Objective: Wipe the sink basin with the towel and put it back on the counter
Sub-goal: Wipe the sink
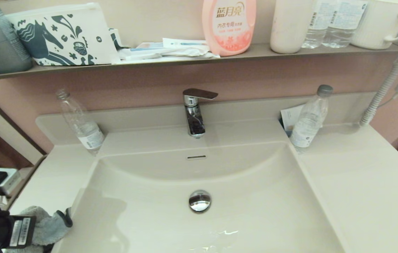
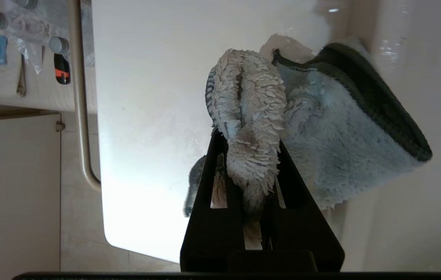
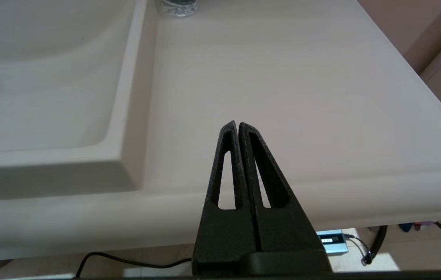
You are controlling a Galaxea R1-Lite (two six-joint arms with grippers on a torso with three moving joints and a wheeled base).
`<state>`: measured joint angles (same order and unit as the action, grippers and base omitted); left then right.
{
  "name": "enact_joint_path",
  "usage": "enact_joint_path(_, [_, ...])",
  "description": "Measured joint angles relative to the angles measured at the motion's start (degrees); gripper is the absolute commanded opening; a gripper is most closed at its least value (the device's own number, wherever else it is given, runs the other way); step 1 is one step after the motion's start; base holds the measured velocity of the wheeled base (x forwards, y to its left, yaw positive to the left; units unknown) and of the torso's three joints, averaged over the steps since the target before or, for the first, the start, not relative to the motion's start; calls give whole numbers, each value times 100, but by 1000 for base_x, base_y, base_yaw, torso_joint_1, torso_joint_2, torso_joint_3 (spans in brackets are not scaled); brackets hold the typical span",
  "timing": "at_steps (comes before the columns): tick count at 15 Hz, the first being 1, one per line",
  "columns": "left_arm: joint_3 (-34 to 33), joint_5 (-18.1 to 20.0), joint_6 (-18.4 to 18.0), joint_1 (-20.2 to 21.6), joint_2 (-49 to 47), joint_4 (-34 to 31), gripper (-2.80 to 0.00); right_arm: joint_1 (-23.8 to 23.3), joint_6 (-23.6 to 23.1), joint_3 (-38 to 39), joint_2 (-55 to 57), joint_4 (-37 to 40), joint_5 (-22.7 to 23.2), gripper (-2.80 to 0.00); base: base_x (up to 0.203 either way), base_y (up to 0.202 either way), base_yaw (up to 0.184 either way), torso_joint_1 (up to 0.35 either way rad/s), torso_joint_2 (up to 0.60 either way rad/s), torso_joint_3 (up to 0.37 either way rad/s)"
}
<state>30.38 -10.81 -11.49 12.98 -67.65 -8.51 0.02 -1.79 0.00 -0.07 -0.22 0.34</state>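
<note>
The light blue-grey fluffy towel [image 1: 46,228] [image 2: 321,128] with its dark teal edge hangs bunched in my left gripper [image 2: 249,136], which is shut on a fold of it. The gripper [image 1: 20,230] holds it over the counter [image 1: 50,179] at the basin's front left corner, and one flap reaches toward the rim. The cream-white sink basin [image 1: 220,175] [image 3: 41,97] lies in the middle with its chrome drain plug [image 1: 199,201] and overflow slot [image 1: 196,157]. My right gripper [image 3: 238,125] is shut on nothing, parked at the front edge of the right counter [image 3: 282,97], out of the head view.
A chrome faucet [image 1: 194,112] stands behind the basin. Clear water bottles stand at the back left [image 1: 81,123] and back right [image 1: 309,117]. The wall shelf [image 1: 185,58] carries a horse-print pouch [image 1: 62,35], a pink detergent bottle [image 1: 229,24], cups and bottles. A coiled cord [image 1: 378,98] hangs at the right.
</note>
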Motion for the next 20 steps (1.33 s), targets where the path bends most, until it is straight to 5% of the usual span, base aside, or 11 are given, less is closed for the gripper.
enact_joint_path(10, [578,49,176,-260,8,-733,-280,3,0,0,0,6,-1,-280,0,0,0,0,0,0])
enact_joint_path(14, [1362,49,637,-669,-95,-1881,-280,1,1,0,0,6,-3,-280,0,0,0,0,0,0])
enact_joint_path(20, [1070,360,836,-543,-801,-2009,-280,6,0,0,0,6,-3,-280,0,0,0,0,0,0])
